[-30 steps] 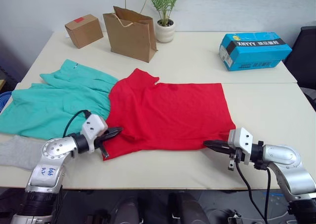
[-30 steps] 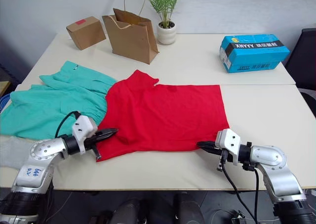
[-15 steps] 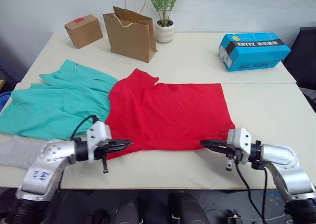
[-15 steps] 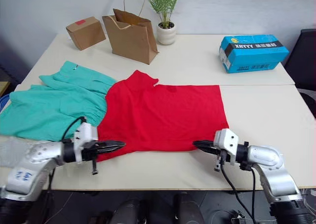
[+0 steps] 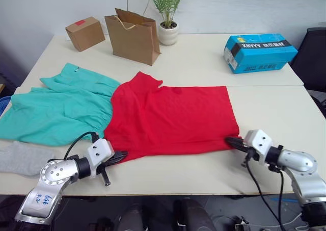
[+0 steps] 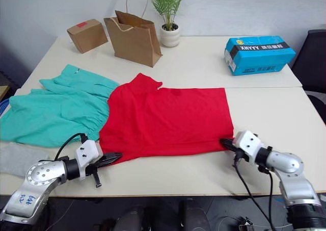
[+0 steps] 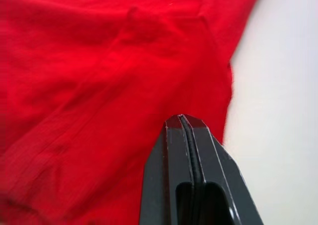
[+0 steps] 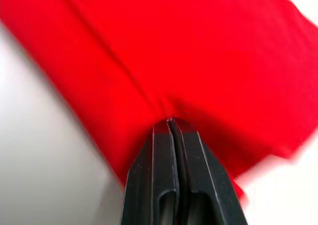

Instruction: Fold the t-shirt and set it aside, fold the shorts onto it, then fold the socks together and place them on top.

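On the table:
Surroundings: shorts (image 5: 56, 108) and socks (image 5: 20, 158) are laid left of the t-shirt (image 5: 173, 119).
Left gripper (image 5: 121, 156): closed, empty, resting on the t-shirt's near hem.
Right gripper (image 5: 232, 140): now sliding shut and empty over the cloth near the hem corner, previously short of it.

Right gripper (image 8: 171, 121) fingers (image 8: 161, 155) shut and empty on top of puckered t-shirt (image 8: 198, 51) edge, pale table (image 8: 39, 145) beside

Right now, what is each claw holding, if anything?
Neither holds anything; both are shut on top of the t-shirt's near hem: left claw at its left corner, right claw at its right.

The red t-shirt (image 5: 173, 119) lies flat, its near corners only touched by both shut tools. The teal shorts (image 5: 56, 108) overlap its side beyond the left tool (image 5: 121, 156); grey socks (image 5: 20, 157) lie beside that tool.
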Controlling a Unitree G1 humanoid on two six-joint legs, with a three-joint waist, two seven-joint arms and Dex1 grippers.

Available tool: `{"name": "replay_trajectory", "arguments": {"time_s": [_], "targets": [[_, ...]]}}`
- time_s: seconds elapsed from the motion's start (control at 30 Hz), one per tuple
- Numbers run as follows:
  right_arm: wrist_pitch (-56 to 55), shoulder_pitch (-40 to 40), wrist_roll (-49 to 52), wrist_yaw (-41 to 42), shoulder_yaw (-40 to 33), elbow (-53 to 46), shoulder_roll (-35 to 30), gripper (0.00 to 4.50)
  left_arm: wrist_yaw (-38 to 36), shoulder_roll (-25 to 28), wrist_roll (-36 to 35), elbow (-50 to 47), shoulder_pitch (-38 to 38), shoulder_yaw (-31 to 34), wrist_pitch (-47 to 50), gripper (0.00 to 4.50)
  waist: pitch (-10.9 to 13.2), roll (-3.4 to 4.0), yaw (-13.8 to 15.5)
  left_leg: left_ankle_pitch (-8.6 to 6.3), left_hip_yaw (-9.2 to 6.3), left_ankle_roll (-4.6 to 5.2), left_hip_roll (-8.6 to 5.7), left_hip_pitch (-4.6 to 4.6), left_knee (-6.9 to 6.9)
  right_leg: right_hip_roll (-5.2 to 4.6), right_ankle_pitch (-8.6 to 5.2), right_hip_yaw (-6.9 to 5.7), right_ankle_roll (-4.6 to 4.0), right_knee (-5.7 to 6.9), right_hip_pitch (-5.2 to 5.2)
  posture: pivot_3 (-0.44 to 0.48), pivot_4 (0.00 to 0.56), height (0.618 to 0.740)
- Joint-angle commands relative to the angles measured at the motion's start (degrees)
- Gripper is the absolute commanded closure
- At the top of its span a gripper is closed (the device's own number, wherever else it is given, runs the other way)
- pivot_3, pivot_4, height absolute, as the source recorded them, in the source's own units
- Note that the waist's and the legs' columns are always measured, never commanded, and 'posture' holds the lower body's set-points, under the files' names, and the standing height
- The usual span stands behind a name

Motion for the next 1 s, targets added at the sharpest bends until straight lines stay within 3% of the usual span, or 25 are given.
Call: {"name": "replay_trajectory", "arguments": {"time_s": [0.03,0.17,0.3,0.47,0.53,0.73,1.0], "targets": [[-3.9,-0.7,-0.1,0.2,-3.4,8.0,-2.2,4.45,-0.1,0.5,0.9,4.5,1.5,2.5,-2.4,4.5,0.0,0.0,-0.1,0.0,0.02,0.0,0.0,0.1,-0.02,0.0,0.0,0.01,0.0,-0.01,0.07,0.0,0.15,0.74],[-6.0,-2.9,4.1,1.9,-6.4,11.9,-1.8,4.45,-2.2,-1.1,-3.8,4.5,1.4,5.3,-5.2,4.5,0.0,0.0,-0.1,-0.03,0.05,-0.01,-0.03,0.7,-0.37,-0.01,-0.01,0.03,-0.01,-0.25,0.68,0.0,0.15,0.74],[1.1,-2.6,15.6,7.8,-8.7,2.4,-0.3,4.45,-5.3,-1.2,-8.9,1.2,1.3,7.9,-4.5,4.5,0.0,0.02,-0.1,-0.01,0.04,-0.06,-0.02,0.67,-0.5,0.0,-0.01,0.03,-0.01,-0.26,0.63,0.0,0.15,0.74],[6.9,1.3,17.5,11.6,-1.6,-12.4,1.7,4.45,-5.0,-1.4,-11.7,-2.9,-0.8,6.1,1.2,4.5,0.0,-0.01,0.1,-0.02,0.0,-0.1,0.0,0.65,-0.55,0.01,-0.02,0.02,-0.01,-0.27,0.61,0.0,0.15,0.74],[6.1,1.8,12.6,10.2,4.1,-14.7,4.3,4.45,-4.8,-1.2,-7.8,-3.1,-1.4,2.5,0.4,4.5,0.0,-0.06,0.2,-0.02,-0.01,-0.1,0.0,0.65,-0.56,0.01,-0.02,0.02,-0.01,-0.29,0.63,0.0,0.15,0.74],[6.8,1.9,6.7,3.9,5.8,-11.1,7.2,4.45,-2.0,-1.4,-2.2,-0.5,-0.2,1.4,-1.5,4.5,0.0,-0.02,0.2,-0.04,0.01,-0.1,-0.05,0.56,-0.54,-0.03,-0.02,0.02,-0.01,-0.34,0.55,0.0,0.15,0.74],[4.7,4.4,9.2,5.1,-3.8,0.9,2.1,4.45,-4.4,0.8,-4.7,2.2,5.4,9.6,-2.4,4.5,0.0,-0.03,0.2,-0.08,0.0,-0.07,-0.03,0.6,-0.55,-0.04,-0.06,0.01,-0.08,-0.38,0.57,0.0,0.15,0.74]]}}
